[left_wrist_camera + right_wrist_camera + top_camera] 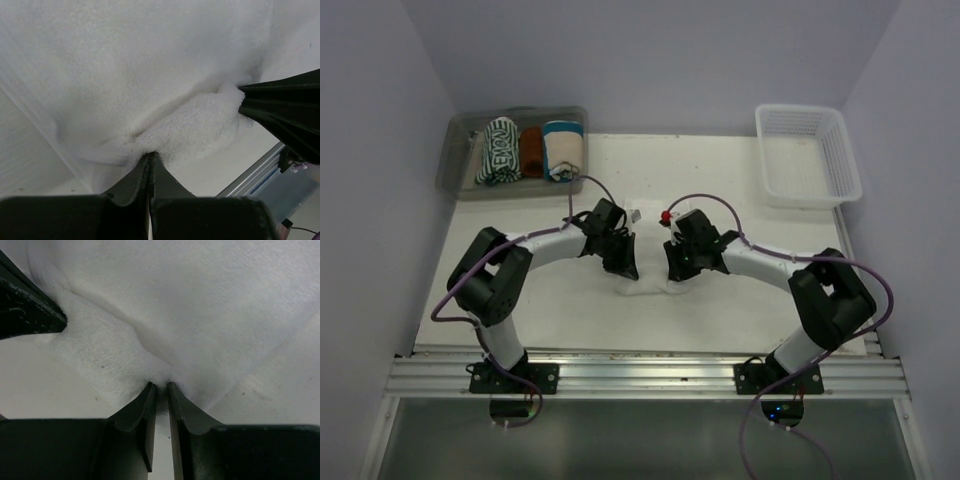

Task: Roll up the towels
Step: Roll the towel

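On the pale tabletop point(520, 320) you're pinching the white towel's point(645, 288) near edge, left gripper point(149, 156) clamped, right gripper point(162, 386) barely parted, readying a roll.

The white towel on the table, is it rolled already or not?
Not rolled. The white towel lies mostly flat; only its near edge is folded up, where the two grippers meet it.

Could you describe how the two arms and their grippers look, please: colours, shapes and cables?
Both arms have white link tubes and bulky black joint housings, on black bases bolted to an aluminium rail. A purple cable loops along each arm. The left gripper and right gripper are black, with tapered, wedge-shaped fingers.
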`<state>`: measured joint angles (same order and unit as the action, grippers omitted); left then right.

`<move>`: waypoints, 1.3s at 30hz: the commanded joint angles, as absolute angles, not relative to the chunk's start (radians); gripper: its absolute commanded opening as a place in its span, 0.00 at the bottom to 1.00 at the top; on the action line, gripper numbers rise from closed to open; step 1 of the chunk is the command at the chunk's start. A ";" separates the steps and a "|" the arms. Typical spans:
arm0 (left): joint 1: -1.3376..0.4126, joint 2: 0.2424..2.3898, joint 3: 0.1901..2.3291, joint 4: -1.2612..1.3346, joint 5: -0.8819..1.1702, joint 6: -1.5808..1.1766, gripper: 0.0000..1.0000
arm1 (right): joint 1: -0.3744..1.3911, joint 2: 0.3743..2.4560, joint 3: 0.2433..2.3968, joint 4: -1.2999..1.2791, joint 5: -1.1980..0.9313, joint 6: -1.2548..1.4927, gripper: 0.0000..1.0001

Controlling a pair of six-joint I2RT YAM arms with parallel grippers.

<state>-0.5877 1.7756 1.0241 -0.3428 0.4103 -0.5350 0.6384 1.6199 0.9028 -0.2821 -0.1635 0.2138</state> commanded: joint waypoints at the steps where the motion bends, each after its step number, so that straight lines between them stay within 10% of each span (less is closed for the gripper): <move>1: -0.588 1.796 1.060 -0.291 0.413 -0.494 0.00 | 0.630 1.548 0.853 -0.382 -0.088 0.259 0.21; 14: -0.589 1.787 1.048 -0.296 0.433 -0.474 0.00 | 0.672 1.332 0.867 -0.453 0.029 0.301 0.24; 39: -0.588 1.784 1.083 -0.342 0.431 -0.437 0.00 | 0.696 1.588 0.899 -0.331 0.040 0.339 0.13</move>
